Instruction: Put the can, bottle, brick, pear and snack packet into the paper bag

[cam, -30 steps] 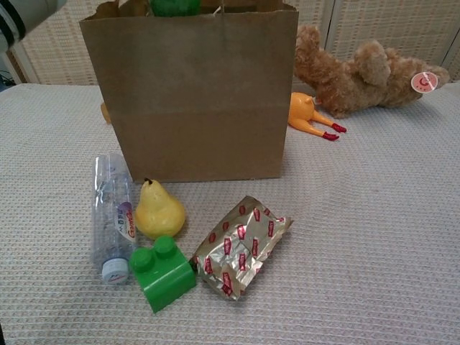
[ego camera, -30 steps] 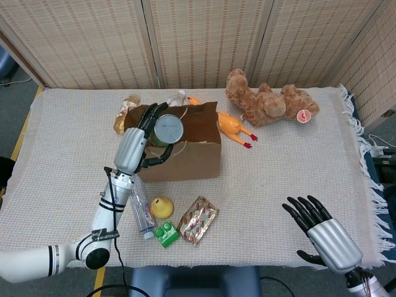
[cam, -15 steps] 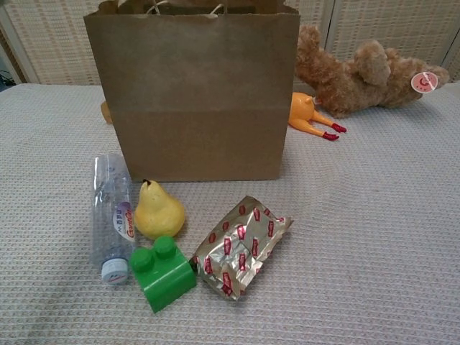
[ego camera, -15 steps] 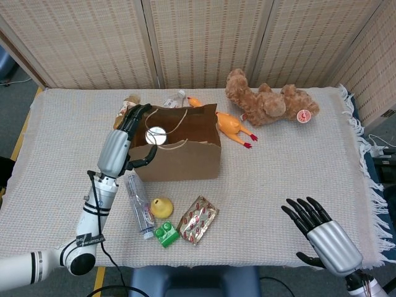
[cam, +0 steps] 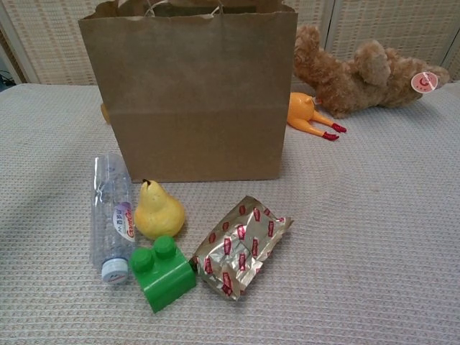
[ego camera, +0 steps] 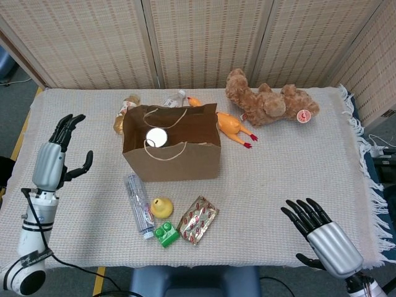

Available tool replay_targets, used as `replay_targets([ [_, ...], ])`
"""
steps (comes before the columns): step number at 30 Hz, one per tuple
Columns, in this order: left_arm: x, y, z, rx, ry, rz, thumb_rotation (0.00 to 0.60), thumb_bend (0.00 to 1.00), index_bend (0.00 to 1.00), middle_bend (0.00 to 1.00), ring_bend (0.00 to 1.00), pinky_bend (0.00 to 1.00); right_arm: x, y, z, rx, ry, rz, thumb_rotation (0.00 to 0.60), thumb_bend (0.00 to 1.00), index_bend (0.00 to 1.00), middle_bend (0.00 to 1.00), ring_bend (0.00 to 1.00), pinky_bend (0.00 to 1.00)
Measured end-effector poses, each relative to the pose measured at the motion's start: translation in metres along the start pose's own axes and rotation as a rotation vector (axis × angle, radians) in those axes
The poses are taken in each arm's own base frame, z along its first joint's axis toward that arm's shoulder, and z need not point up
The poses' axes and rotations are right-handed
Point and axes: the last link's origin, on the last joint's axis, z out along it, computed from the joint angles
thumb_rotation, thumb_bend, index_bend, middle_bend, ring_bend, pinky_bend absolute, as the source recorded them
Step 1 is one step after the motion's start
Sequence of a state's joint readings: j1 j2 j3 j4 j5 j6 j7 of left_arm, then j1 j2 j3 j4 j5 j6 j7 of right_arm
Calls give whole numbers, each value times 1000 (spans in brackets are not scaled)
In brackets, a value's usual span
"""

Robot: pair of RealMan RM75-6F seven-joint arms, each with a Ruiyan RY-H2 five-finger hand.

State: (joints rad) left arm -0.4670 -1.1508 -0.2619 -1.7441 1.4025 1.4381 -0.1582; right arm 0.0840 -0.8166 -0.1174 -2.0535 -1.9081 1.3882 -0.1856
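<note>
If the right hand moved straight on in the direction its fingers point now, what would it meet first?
Probably nothing nearby. The right hand points up and to the left over bare table cloth. Farther along that line lie the rubber chicken and the paper bag, but the hand's height is unclear.

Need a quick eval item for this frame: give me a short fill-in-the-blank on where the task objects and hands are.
1. The can sits inside the ____.
2. The green brick lies in front of the ____.
3. The left hand holds ____.
4. The snack packet lies to the right of the ____.

Answers: paper bag; pear; nothing; brick
</note>
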Motion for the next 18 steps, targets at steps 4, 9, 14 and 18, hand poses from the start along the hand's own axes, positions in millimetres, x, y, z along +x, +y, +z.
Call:
replay_targets([
  [4,3,-32,-35,-68,-88,159,600,471,74,107,48,218,0,-3,-1,10,1,-4,600,17,0,0,0,0],
  [9,6,-66,-73,-191,-192,366,600,453,47,96,48,215,-1,-4,-1,12,-1,-10,600,17,0,0,0,0],
  [14,-4,-84,-103,-386,-325,556,600,380,11,56,22,175,-2,-4,1,9,-3,-12,600,17,0,0,0,0],
  [18,-25,-81,-116,-551,-430,653,600,357,0,2,0,121,-4,-4,2,8,-15,-15,600,17,0,0,0,0],
])
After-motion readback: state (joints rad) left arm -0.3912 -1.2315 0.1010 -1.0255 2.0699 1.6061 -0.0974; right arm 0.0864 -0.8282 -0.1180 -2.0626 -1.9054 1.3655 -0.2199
